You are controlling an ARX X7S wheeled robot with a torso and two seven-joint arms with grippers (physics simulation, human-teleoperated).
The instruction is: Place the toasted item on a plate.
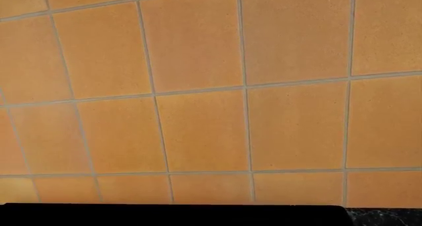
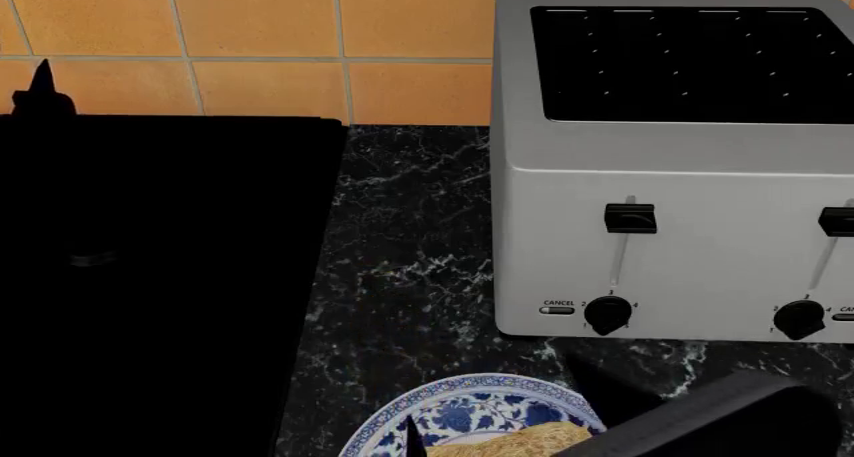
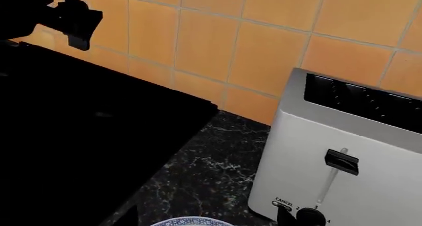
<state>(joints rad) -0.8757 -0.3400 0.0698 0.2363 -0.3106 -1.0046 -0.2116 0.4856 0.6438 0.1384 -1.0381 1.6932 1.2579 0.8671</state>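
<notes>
The plate (image 2: pixel 461 409), white with a blue floral rim, sits at the near edge of the black marble counter. The toasted item (image 2: pixel 514 443), a golden-tan slice, lies on it, cut off by the head view's lower edge. My right gripper (image 3: pixel 204 219) hangs just over the plate (image 3: pixel 191 222) with its dark fingertips (image 3: pixel 126 217) wide apart. The slice is hidden in the right wrist view. My right arm (image 2: pixel 727 422) covers the plate's right side. My left gripper (image 3: pixel 74 18) is a black shape up by the tiled wall; its jaws do not show.
A silver four-slot toaster (image 2: pixel 674 167) with empty slots stands behind the plate on the right. A black cooktop (image 2: pixel 160 277) fills the left. An orange tiled wall (image 2: pixel 267 37) runs along the back. Black marble counter (image 2: pixel 407 267) lies between cooktop and toaster.
</notes>
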